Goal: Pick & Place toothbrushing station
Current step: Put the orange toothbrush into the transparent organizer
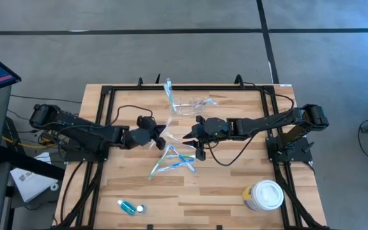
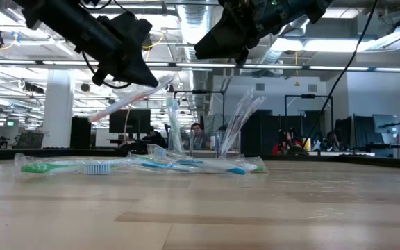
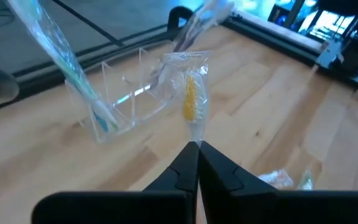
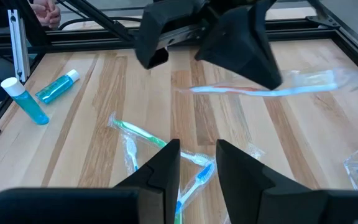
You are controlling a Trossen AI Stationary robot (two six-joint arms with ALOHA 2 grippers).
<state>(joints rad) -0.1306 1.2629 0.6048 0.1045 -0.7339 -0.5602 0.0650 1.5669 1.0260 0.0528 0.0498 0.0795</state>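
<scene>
toothbrushing station (image 1: pixel 193 105), both grippers raised nearby

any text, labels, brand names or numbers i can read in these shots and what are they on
None can be read.
White-lidded tub: its label is too small to make out.
Small blue tube: no legible print; same for the blue tube and bottle in the right wrist view.
Wrapped toothbrushes: wrappers show no readable print.
Papers beside the table: blurred.

One camera looks straight down on the bench (image 1: pixel 235 185); another sits level at its top; wrist cameras look past each pincer, sharing the bench's middle.
</scene>
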